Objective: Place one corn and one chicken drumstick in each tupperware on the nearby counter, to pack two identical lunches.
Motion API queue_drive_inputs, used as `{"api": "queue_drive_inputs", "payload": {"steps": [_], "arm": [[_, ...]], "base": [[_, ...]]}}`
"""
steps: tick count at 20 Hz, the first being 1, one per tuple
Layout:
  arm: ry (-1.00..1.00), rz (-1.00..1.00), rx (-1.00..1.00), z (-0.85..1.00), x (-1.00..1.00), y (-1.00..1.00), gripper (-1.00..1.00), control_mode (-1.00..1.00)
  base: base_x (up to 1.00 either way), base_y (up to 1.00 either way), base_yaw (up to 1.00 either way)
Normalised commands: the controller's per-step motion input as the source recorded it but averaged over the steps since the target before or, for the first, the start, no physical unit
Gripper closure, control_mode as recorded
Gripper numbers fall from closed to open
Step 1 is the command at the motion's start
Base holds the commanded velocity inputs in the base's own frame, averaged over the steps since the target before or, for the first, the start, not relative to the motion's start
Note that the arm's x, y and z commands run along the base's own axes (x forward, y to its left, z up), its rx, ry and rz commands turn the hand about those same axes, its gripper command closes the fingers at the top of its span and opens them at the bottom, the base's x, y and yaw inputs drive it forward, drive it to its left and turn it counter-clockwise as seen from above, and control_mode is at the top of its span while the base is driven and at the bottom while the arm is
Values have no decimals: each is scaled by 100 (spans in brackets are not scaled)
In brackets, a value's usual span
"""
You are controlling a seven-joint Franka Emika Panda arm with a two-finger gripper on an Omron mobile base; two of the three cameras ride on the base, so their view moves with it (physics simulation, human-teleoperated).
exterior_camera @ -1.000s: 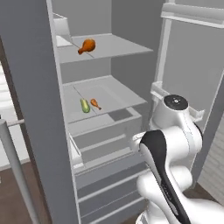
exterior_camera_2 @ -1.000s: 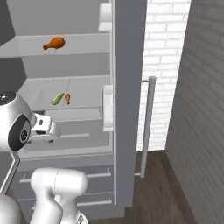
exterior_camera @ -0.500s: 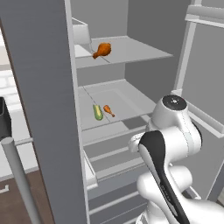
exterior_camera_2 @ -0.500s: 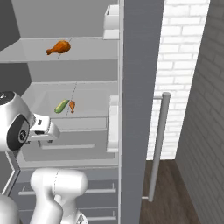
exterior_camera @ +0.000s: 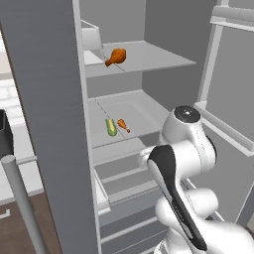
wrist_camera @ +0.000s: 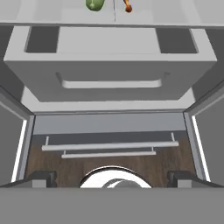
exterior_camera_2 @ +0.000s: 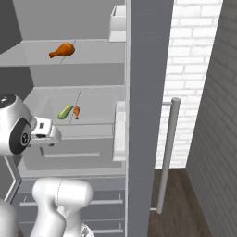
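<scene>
One chicken drumstick (exterior_camera: 116, 56) (exterior_camera_2: 63, 50) lies on the upper shelf of the open fridge. On the middle shelf a corn (exterior_camera: 111, 127) (exterior_camera_2: 65, 111) lies beside a smaller chicken drumstick (exterior_camera: 123, 125) (exterior_camera_2: 76, 111). In the hand view the corn (wrist_camera: 94, 4) and that drumstick (wrist_camera: 127, 6) sit at the top edge. My gripper (wrist_camera: 112, 178) (exterior_camera_2: 46, 134) is open and empty, level with the drawers below that shelf and short of them. The tupperware is out of view. Left of the door shows a pale strip (exterior_camera: 22, 171) that may be the counter.
A white bin is on the inside of the fridge door. A grey drawer (wrist_camera: 111, 65) with a recessed grip faces the hand. The fridge door (exterior_camera: 49, 99) (exterior_camera_2: 148, 92) with its bar handle (exterior_camera: 22, 203) (exterior_camera_2: 169, 148) stands close. A brick wall (exterior_camera_2: 213, 92) is on the right.
The whole picture has shifted in both base views, so the base has driven and the fridge interior looks closer. The food lies where it was on the shelves. The gripper stays open.
</scene>
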Motion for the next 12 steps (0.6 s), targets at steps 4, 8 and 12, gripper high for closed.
{"api": "queue_drive_inputs", "payload": {"steps": [4,8,12], "arm": [[0,0,3,0,79,58,-100,-100],[0,0,3,0,85,20,-100,-100],[0,0,1,-5,85,19,-100,-100]], "base": [[0,0,0],[0,0,0],[0,0,0]]}}
